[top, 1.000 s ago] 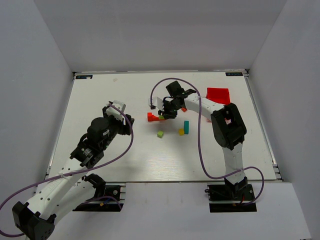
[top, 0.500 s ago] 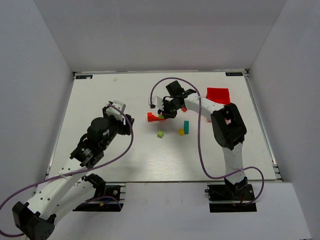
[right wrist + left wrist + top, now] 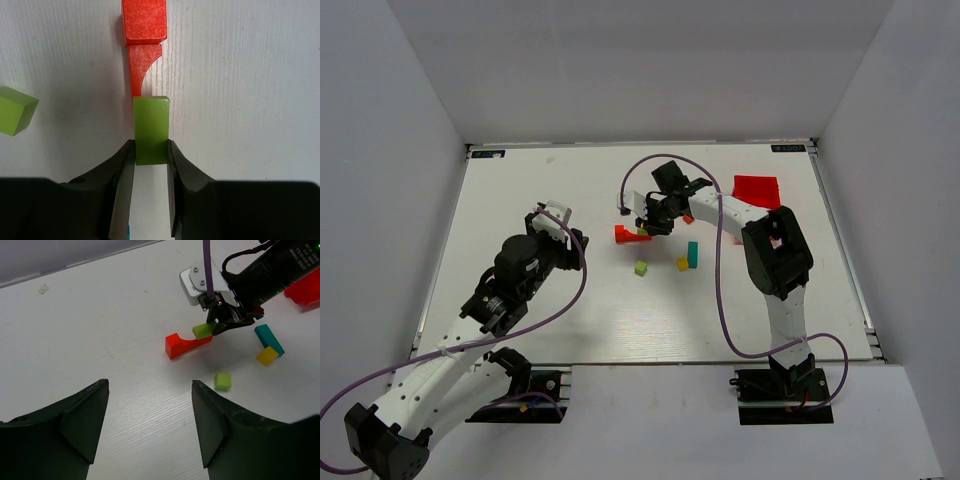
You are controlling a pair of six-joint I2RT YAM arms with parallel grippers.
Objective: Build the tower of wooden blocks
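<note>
**Supervisor:** State of the right gripper (image 3: 151, 150)?

**Inspector:** Clamped on a lime-green block (image 3: 151, 127), one finger on each long side. The block sits at frame centre in the right wrist view, over the near end of the red arch (image 3: 142, 40). Contact between block and arch cannot be confirmed.

**Supervisor:** And the left gripper (image 3: 148, 410)?

**Inspector:** Jaws spread wide, nothing between them. It hangs above bare table (image 3: 90, 315) at the bottom of its own view, well apart from the blocks.

**Supervisor:** Remaining pieces?

**Inspector:** In the left wrist view, a loose lime-green cube (image 3: 223, 381) lies lower right of the arch. A yellow cube (image 3: 267, 356) touches the teal bar (image 3: 268, 337) at centre right. The red bin (image 3: 757, 188) sits upper right in the overhead view.
</note>
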